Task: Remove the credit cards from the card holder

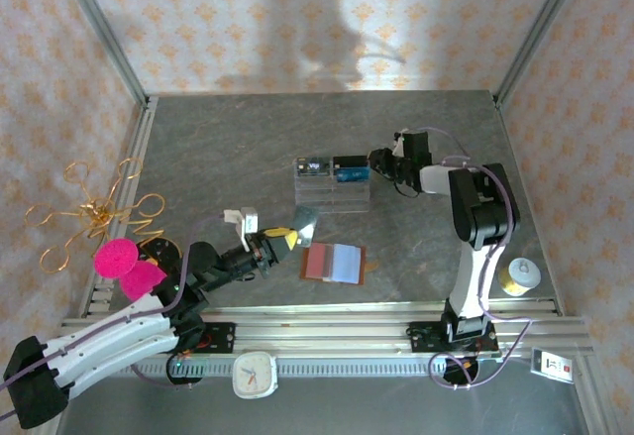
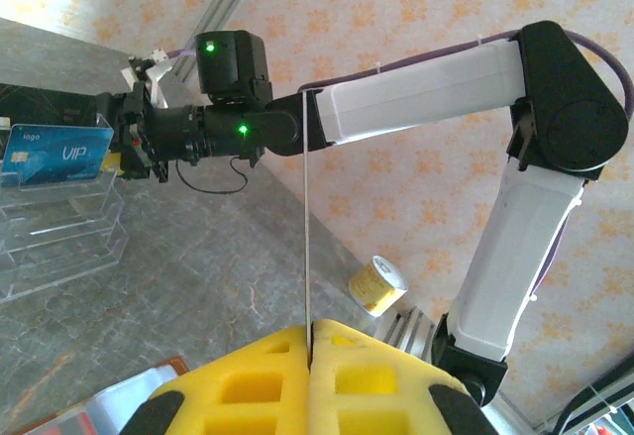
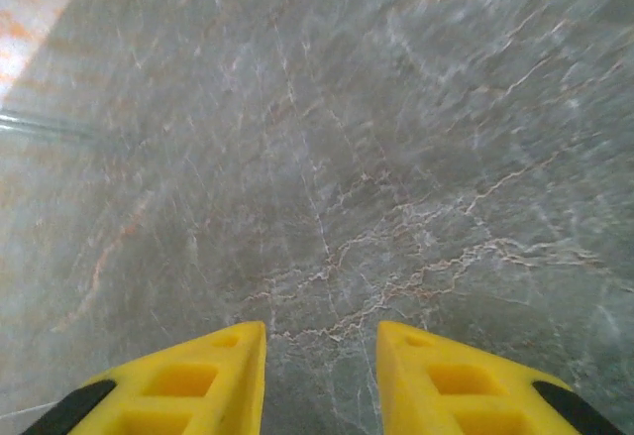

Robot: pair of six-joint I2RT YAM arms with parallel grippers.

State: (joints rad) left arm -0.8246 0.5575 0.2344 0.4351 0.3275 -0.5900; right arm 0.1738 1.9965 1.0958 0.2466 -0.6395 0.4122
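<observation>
— A grey marbled table [image 1: 218,158] set inside patterned walls. Where is the card holder?

— The card holder [image 1: 334,263] lies open and flat toward the near edge, about mid-table. It has a brown rim, and its pale inside faces up.

— And the left gripper?

— The left gripper [image 2: 310,331] hangs just left of the holder and slightly farther back. Its yellow fingers are pressed together on a thin card [image 1: 305,221]. From the wrist view, that card stands edge-on and upright between them.

— Any other cards?

— Two stand in the clear rack [image 1: 332,195] farther back: a dark card [image 1: 311,167] on the left and a blue card [image 2: 57,154] printed VIP on the right.

— The right gripper?

— The right gripper [image 3: 321,328] is just right of the rack, close beside the blue card. Its fingers are apart, with bare table between them. I cannot tell whether it touches the card.

— Anything else?

— A yellow tape roll [image 1: 518,276] sits at the near right, by the right arm's base.
</observation>
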